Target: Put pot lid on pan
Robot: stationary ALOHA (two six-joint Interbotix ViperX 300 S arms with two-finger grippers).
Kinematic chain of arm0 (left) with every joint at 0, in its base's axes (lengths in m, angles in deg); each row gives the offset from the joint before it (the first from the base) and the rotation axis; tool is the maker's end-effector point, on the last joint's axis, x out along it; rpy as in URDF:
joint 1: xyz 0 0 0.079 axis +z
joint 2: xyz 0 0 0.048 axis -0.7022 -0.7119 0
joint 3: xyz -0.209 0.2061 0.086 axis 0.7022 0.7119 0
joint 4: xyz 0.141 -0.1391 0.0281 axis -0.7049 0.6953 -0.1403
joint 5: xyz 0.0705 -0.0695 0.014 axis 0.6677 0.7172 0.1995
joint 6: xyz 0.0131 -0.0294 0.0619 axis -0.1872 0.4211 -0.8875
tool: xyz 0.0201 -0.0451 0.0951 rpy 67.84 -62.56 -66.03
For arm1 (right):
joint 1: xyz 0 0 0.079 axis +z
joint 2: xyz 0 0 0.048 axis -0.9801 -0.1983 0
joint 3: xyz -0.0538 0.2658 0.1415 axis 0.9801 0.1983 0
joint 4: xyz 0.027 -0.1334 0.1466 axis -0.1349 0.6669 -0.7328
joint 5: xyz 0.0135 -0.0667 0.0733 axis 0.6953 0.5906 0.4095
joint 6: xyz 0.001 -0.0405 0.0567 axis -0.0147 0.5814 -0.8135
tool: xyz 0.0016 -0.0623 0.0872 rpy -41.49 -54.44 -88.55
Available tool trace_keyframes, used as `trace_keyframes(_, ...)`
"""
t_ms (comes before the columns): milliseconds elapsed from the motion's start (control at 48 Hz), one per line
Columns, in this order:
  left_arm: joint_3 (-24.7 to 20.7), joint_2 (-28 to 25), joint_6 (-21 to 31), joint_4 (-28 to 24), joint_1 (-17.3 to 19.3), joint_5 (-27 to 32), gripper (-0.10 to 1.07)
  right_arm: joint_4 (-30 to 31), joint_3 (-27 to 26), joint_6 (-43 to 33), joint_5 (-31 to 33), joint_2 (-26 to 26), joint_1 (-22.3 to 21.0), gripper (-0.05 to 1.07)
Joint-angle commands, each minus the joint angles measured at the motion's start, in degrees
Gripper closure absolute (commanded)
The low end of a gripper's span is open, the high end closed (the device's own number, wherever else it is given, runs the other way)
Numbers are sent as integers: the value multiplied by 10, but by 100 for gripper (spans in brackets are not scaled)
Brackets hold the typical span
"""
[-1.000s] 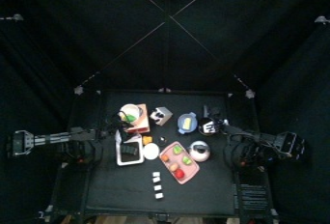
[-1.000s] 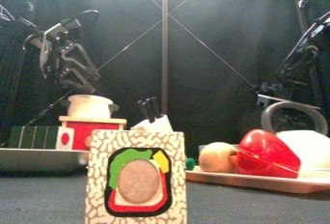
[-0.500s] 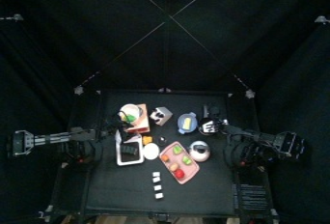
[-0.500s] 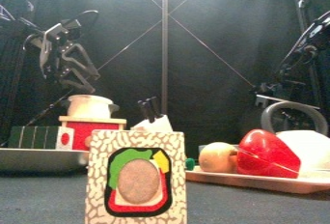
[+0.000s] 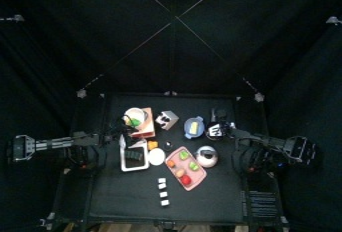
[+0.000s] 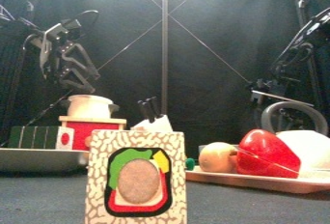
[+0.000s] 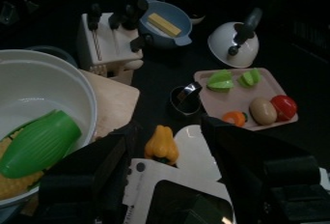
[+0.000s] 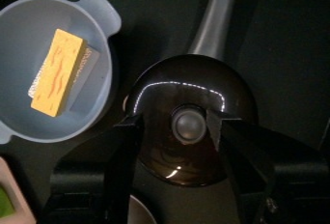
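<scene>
The pot lid [image 8: 188, 102], a dark glossy dome with a round knob, lies on top of the pan, whose black handle [image 8: 218, 14] sticks out past it. In the top view the lid [image 5: 218, 131] is a small dark disc at the table's right. My right gripper [image 8: 188, 136] hovers over the lid, jaws open on either side of the knob and holding nothing. In the left wrist view lid and pan [image 7: 234, 43] can hardly be made out. My left gripper [image 7: 180, 165] rests open at the table's left, over a white tray [image 7: 194, 175].
A blue-grey bowl [image 8: 58, 69] holding a yellow block sits right beside the pan. Left of it stand a knife block [image 5: 166, 121] and a white bowl [image 5: 134, 116]. A pink board [image 5: 194, 166] with toy food lies in front. A sandwich-picture box [image 6: 135, 178] stands at the front edge.
My right gripper's jaws have spread wider and the right arm has shifted slightly in the front view. The left arm has not moved.
</scene>
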Motion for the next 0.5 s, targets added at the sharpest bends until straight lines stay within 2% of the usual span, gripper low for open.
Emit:
trace_keyframes(0, -7, 1, -1, 0, 0, -4, 7, 2, -12, 1, -4, 10, 2, 14)
trace_keyframes(479, -7, 1, -1, 0, -1, -4, 7, -1, -18, 1, -5, 11, 4, 14)
